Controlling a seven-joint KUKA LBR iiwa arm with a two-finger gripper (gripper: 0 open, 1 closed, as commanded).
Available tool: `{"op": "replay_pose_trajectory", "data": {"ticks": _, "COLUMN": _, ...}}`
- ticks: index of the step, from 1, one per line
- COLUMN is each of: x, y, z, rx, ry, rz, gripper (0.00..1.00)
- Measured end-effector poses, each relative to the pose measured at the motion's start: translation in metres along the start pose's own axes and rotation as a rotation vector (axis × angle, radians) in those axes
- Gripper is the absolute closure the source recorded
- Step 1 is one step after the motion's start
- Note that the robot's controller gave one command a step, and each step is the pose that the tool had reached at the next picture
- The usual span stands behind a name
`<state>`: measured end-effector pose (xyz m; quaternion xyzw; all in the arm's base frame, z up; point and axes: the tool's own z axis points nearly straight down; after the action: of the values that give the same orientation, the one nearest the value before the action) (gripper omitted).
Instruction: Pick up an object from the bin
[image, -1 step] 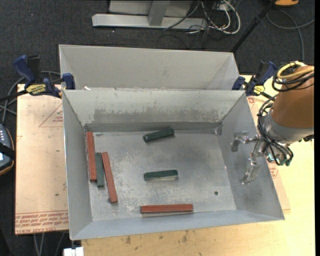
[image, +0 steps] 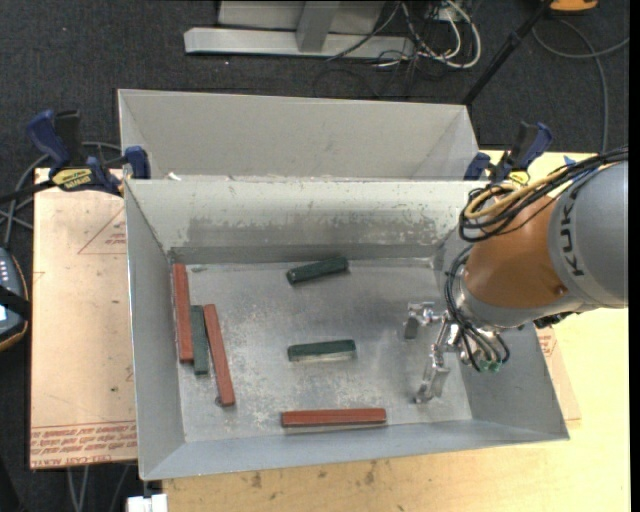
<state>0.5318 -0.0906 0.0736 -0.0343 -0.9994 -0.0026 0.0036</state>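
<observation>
The grey metal bin (image: 300, 215) was inspected with the arm (image: 520, 265) reaching in from the right. Its gripper (image: 419, 362) stood over bare floor near the right wall, fingers (image: 430, 380) spread apart and gripping no item. The long red bar (image: 333, 418) lay nearest, below and left of the fingers, along the front wall. Directly left lay a dark green block (image: 321, 351), with an upper green block (image: 317, 270) up-left. Well apart, far left of the fingers, an outer red bar (image: 183, 312), a green strip (image: 200, 340) and an inner red bar (image: 219, 355) lay side by side, obstructing nothing.
</observation>
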Motion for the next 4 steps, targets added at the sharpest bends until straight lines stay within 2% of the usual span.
{"op": "replay_pose_trajectory", "data": {"ticks": 1, "x": -0.076, "y": 0.088, "z": -0.014, "rx": -0.001, "ry": -0.017, "rz": -0.001, "gripper": 0.00}}
{"op": "replay_pose_trajectory", "data": {"ticks": 2, "x": -0.073, "y": 0.082, "z": -0.013, "rx": 0.004, "ry": -0.010, "rz": 0.007, "gripper": 1.00}}
{"op": "replay_pose_trajectory", "data": {"ticks": 3, "x": -0.073, "y": 0.082, "z": -0.013, "rx": 0.005, "ry": -0.010, "rz": 0.007, "gripper": 0.00}}
{"op": "replay_pose_trajectory", "data": {"ticks": 4, "x": -0.020, "y": 0.138, "z": 0.005, "rx": 0.001, "ry": -0.003, "rz": 0.048, "gripper": 0.00}}
